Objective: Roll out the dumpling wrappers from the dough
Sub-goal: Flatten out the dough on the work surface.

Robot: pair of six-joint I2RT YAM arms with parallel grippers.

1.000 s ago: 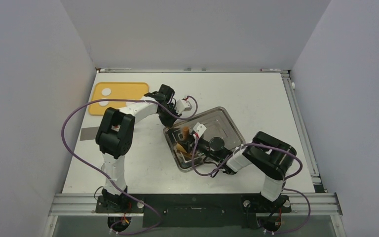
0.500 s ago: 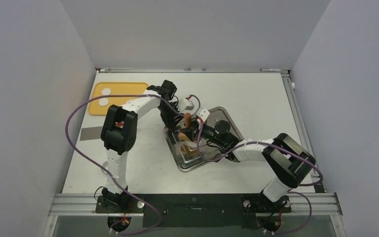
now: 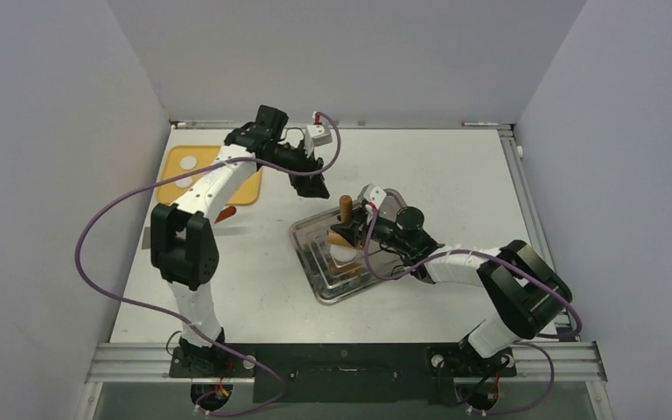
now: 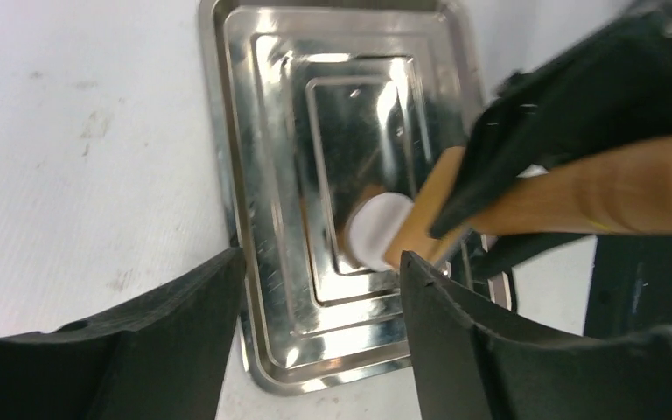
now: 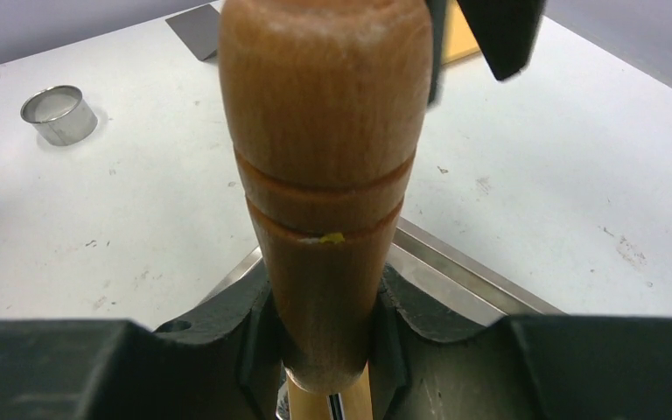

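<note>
A round white piece of dough (image 4: pixel 374 229) (image 3: pixel 343 255) lies in the steel tray (image 3: pixel 398 223) (image 4: pixel 227 175). My right gripper (image 3: pixel 357 229) (image 5: pixel 324 346) is shut on the wooden rolling pin (image 3: pixel 346 210) (image 5: pixel 325 166) (image 4: pixel 595 188), which tilts steeply, its lower end at the dough. My left gripper (image 3: pixel 311 185) (image 4: pixel 319 337) hangs open above the table just beyond the tray, nothing between its fingers. Two more white dough pieces rest on the yellow board (image 3: pixel 214 162). No flattened wrapper shows.
A small metal ring (image 5: pixel 59 114) stands on the table beyond the tray in the right wrist view. A grey card (image 5: pixel 199 28) lies farther off. The left arm crosses over the yellow board's right part. White walls close in the table on three sides.
My left gripper has opened, risen and pulled back from the tray's far corner. The right gripper has carried the rolling pin toward the tray's far side and tipped it up.
</note>
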